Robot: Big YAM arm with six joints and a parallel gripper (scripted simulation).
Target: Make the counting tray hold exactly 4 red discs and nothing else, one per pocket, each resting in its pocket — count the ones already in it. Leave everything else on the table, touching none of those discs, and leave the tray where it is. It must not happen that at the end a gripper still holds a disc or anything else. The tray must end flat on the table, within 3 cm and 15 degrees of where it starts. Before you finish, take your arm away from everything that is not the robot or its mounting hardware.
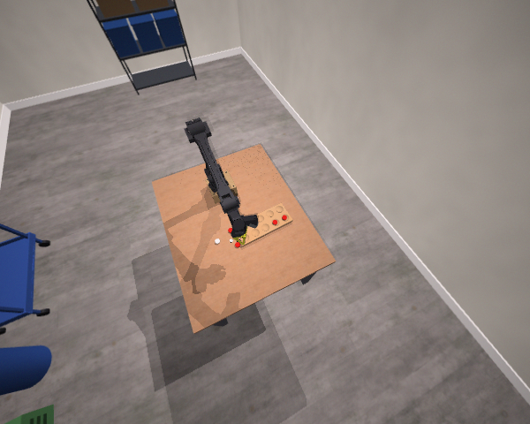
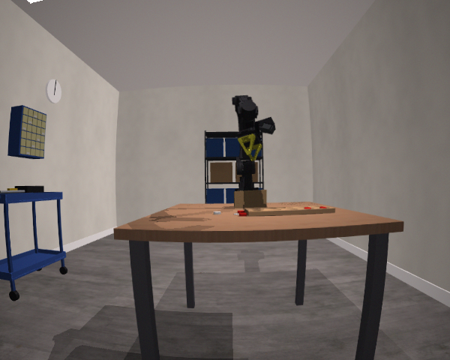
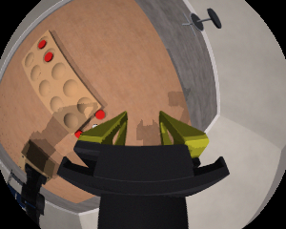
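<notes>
The wooden counting tray (image 1: pixel 281 226) (image 2: pixel 295 212) (image 3: pixel 57 88) lies flat, with two rows of round pockets. One red disc (image 1: pixel 275 222) (image 2: pixel 307 208) (image 3: pixel 49 56) and another red disc (image 1: pixel 283 217) (image 2: pixel 322 207) (image 3: pixel 42 44) sit in adjacent pockets at its far end from the gripper. Two loose red discs are just off the opposite end: one red disc (image 1: pixel 237 245) (image 3: pixel 100 114) and one red disc (image 1: pixel 230 230) (image 3: pixel 78 134). My gripper (image 3: pixel 143 114) is partly open and empty, high above the table. In the top view it covers the tray's near end.
A white disc (image 1: pixel 216 241) (image 2: pixel 217 212) lies on the table beyond the loose red discs. A smaller white piece (image 1: pixel 230 240) (image 3: pixel 94 126) lies between those red discs. The arm's base block (image 2: pixel 250 199) stands behind the tray.
</notes>
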